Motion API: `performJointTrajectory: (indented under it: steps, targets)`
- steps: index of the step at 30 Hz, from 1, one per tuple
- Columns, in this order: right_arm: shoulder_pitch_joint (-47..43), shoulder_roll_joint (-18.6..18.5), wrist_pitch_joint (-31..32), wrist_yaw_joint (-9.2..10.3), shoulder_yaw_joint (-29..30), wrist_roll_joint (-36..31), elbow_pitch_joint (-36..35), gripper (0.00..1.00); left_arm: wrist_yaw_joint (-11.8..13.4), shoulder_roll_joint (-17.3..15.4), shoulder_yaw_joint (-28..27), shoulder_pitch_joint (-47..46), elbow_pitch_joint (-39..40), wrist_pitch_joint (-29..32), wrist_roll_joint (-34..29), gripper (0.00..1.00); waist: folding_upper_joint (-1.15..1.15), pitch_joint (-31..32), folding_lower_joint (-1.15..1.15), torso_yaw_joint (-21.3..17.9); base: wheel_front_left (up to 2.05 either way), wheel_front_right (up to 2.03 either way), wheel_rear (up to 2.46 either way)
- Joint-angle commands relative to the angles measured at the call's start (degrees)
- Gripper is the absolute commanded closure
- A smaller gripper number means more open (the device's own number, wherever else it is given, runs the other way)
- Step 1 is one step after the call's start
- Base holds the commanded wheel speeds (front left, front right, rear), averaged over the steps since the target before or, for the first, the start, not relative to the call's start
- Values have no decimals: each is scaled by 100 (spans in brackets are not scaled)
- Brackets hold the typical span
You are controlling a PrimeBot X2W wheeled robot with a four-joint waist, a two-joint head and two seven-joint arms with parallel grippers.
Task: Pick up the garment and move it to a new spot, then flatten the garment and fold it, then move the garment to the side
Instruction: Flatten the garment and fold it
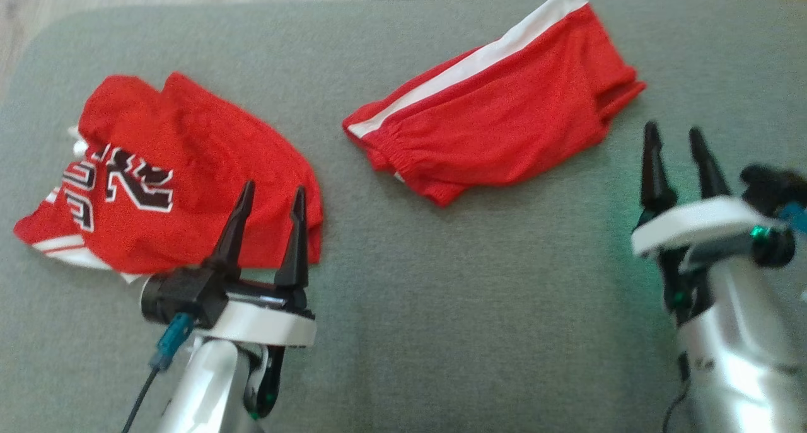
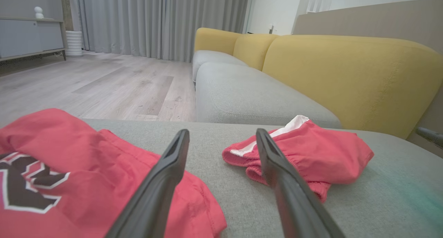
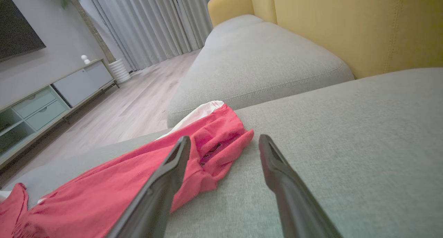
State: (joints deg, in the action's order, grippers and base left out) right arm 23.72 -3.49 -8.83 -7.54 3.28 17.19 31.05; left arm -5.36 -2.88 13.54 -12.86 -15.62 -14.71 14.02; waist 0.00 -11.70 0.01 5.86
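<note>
Soft cloth on a matt seat, dark matt grippers.
Under and ahead of the left gripper [image 1: 272, 188], the jersey [image 1: 189, 137] is thin red cloth, matt and creased. Ahead-left of the right gripper [image 1: 673, 130], the shorts [image 1: 504, 118] are like cloth with a smooth white band. Beneath both grippers, the cushion [image 1: 441, 294] is grey woven fabric, slightly rough. The fingers [image 2: 162, 182] look like matt dark plastic and the forearms [image 1: 202, 389] are glossy silver. Far beyond, the floor [image 2: 104, 82] is pale wood grain.

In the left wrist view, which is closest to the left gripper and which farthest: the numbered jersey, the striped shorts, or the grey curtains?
From the open left gripper:
1. The numbered jersey, right by its fingers, at the lower left.
2. The striped shorts, a little ahead, to the right.
3. The grey curtains, far across the room.
</note>
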Motion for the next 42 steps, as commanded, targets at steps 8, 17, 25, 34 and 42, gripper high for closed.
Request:
performJointTrajectory:
  steps: [8,17,25,34,42]
  targets:
    - [1469,-30,734,5,1052,279,835,0,-57,-1,172,-534,118,-29,136,0,0,-633,-1,668,0,0,0]
    - [2604,-311,1290,5,2280,-133,2417,0,76,0,512,-746,163,-29,400,0,0,-916,-1,1145,0,0,0]
    - [3062,-413,1510,5,2503,-602,3233,25,160,0,625,-829,192,-29,514,0,0,-1013,-1,1282,0,0,0]
    - [3216,-397,984,5,2241,-592,3271,100,195,0,639,-867,167,-29,528,0,0,-1020,-1,1156,0,0,0]
    - [2836,-395,332,5,2068,89,2975,100,161,0,511,-750,127,-29,439,0,0,-724,-1,763,0,0,0]
